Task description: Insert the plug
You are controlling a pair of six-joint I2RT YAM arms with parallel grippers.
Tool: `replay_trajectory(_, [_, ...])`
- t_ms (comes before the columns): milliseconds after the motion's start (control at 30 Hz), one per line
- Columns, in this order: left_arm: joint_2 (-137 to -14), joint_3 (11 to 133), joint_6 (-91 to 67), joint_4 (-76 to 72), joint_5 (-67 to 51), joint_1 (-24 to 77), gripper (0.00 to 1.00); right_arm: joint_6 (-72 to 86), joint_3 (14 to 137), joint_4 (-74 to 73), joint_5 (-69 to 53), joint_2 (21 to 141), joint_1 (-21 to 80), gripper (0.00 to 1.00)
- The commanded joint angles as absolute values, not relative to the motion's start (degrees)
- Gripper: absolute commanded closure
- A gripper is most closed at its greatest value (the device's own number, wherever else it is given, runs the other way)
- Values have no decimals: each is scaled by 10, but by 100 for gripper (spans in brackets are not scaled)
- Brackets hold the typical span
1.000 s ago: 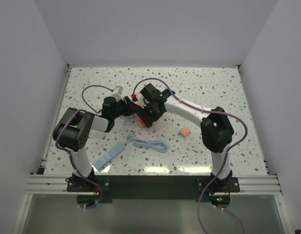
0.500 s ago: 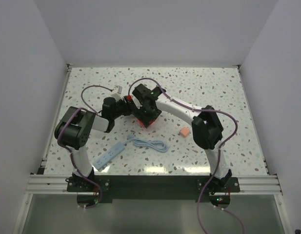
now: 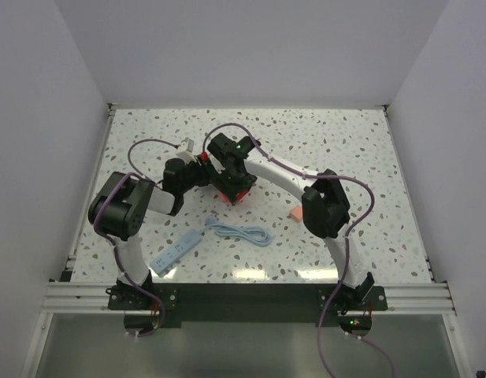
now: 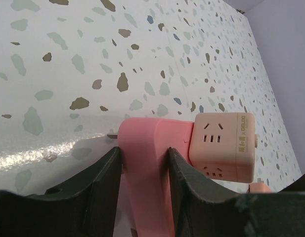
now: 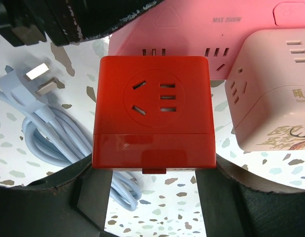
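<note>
Down at the near edge, a pale power strip (image 3: 176, 253) is lying slantwise on the bench (image 3: 345, 142). Just beyond it, the light blue cable (image 3: 241, 233) is resting in a loose coil. A little further in, a small salmon-pink cube is sitting on the bench by itself. It is peeking out beside the right arm's elbow, partly hidden and well apart from both end effectors.

Now to the middle, where the two arms are bending in toward each other. The right end effector (image 5: 152, 170) is clamping the red cube (image 5: 152, 103) from both sides, its socket face turned up to the wrist camera. Right next to it, the left end effector (image 4: 144, 153) is pinching the flat pink adapter (image 4: 152, 131) tight between its fingers. A pale pink socket cube (image 4: 222, 144) is sitting against that adapter, just beside the red cube.
</note>
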State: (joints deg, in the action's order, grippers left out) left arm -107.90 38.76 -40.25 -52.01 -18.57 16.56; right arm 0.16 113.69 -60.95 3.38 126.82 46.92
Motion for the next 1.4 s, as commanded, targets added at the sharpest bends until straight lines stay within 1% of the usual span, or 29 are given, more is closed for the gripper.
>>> replay_trajectory(0, [-1100,361,-367,-465,-245,179,100,13,1169,-479,98,1290,456,100])
replay_trajectory(100, [-1100,359,-367,-468,-247,179,100,21,1163,-468,104,1281,455,100])
replay_trajectory(133, [-1098,357,-367,-468,-246,179,100,25,1158,-456,106,1274,456,97])
replay_trajectory(233, [-1096,355,-367,-468,-248,179,100,32,1136,-433,111,1264,456,91])
replay_trajectory(333, [-1096,354,-366,-468,-250,179,100,37,1115,-414,124,1254,455,86])
replay_trajectory(367, [-1094,354,-366,-467,-251,179,100,38,1109,-410,126,1250,456,80])
replay_trajectory(467, [-1092,352,-366,-468,-251,179,100,42,1106,-403,133,1246,456,69])
replay_trajectory(567, [-1092,352,-366,-469,-250,179,100,42,1094,-393,136,1233,456,63])
replay_trajectory(600, [-1093,352,-366,-468,-253,179,100,43,1089,-383,135,1224,456,59])
replay_trajectory(800, [-1095,356,-367,-468,-258,179,100,47,1027,-329,131,1181,456,49])
replay_trajectory(900, [-1096,357,-367,-468,-259,179,100,49,993,-295,131,1158,456,40])
replay_trajectory(933, [-1096,358,-367,-466,-258,179,100,49,985,-288,129,1144,456,31])
replay_trajectory(967, [-1097,358,-367,-466,-259,179,100,51,970,-281,130,1140,456,29])
replay_trajectory(1200, [-1098,361,-365,-460,-259,179,100,53,938,-244,140,1115,457,27])
replay_trajectory(1333, [-1097,362,-365,-459,-259,179,100,52,930,-242,140,1114,455,27])
replay_trajectory(1367, [-1097,363,-365,-457,-259,179,100,52,927,-239,139,1111,456,29])
